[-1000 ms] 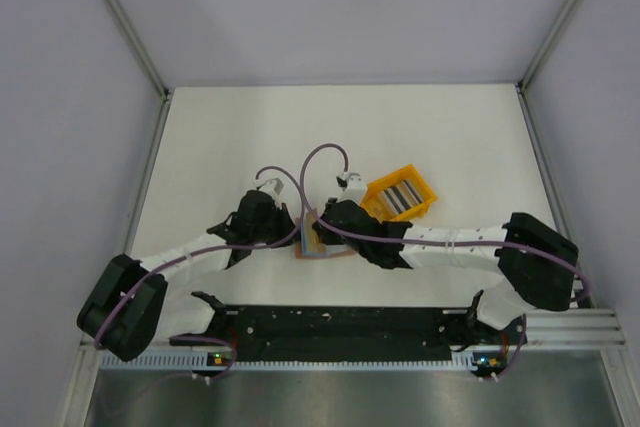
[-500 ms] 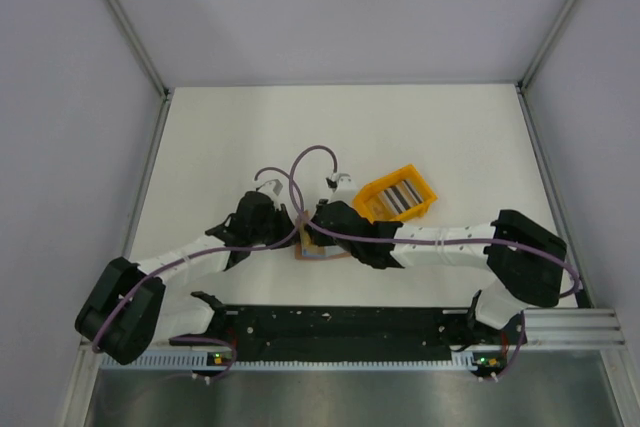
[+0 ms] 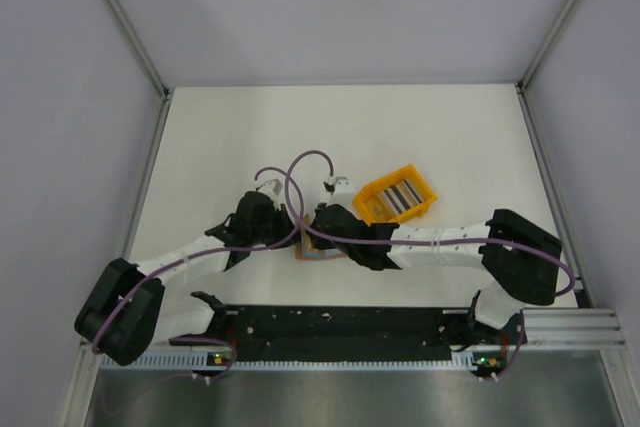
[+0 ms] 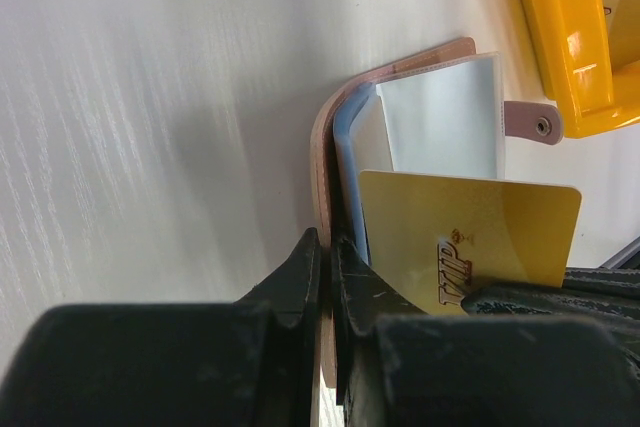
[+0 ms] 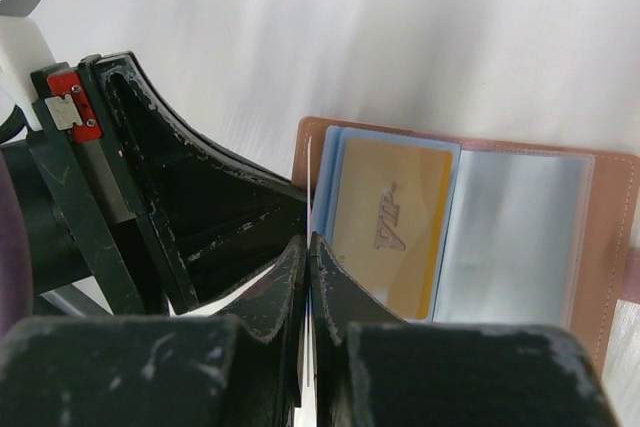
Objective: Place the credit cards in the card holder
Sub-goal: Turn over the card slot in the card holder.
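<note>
- Card holder (image 5: 612, 247), a tan-brown leather-like rectangular wallet, lies open on the white table (image 4: 150, 97) between both arms, its clear sleeves showing.
- Left hand (image 4: 328, 243): closed, pinching the card holder's brown cover edge.
- Right hand (image 5: 308, 243): closed on a thin pale sheet (image 5: 310, 177) seen edge-on; card or sleeve leaf cannot be told.
- Gold rectangular plastic card (image 5: 390, 222) sits on the half nearer both hands, with a light blue card (image 4: 345, 142) behind it.
- Bright yellow plastic tray (image 4: 565, 47) stands just beside the card holder, with striped card edges (image 3: 401, 197) inside.
</note>
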You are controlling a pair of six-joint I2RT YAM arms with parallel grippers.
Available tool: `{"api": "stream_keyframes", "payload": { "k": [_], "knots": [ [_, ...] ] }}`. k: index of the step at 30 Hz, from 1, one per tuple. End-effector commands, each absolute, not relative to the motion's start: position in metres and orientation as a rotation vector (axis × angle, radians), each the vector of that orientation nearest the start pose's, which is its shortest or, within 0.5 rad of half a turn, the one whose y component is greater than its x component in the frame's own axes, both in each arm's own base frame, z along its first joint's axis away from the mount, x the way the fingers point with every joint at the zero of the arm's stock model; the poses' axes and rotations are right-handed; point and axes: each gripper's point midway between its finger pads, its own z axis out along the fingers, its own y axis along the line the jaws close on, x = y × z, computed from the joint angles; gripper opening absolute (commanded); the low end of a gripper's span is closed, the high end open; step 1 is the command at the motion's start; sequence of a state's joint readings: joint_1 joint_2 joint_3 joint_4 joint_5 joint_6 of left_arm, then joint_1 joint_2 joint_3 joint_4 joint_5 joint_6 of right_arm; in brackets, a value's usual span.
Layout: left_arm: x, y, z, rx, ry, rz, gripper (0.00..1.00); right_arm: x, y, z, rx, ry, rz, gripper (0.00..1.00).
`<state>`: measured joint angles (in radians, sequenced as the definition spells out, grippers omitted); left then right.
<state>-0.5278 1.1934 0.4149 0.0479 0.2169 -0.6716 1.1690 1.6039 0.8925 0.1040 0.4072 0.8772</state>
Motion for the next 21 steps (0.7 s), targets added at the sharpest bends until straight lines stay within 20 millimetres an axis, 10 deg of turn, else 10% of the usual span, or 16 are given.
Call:
{"api": "stream_keyframes", "payload": {
  "k": [1, 21],
  "knots": [
    [0.227, -0.206, 0.053, -0.047, 2.398, -0.853, 0.00, 0.216, 0.402, 0.120, -0.080, 2.155, 0.753, 0.00],
    [0.228, -0.204, 0.052, -0.050, 2.401, -0.833, 0.00, 0.226, 0.363, 0.123, -0.085, 2.113, 0.508, 0.00]
  ]
}}
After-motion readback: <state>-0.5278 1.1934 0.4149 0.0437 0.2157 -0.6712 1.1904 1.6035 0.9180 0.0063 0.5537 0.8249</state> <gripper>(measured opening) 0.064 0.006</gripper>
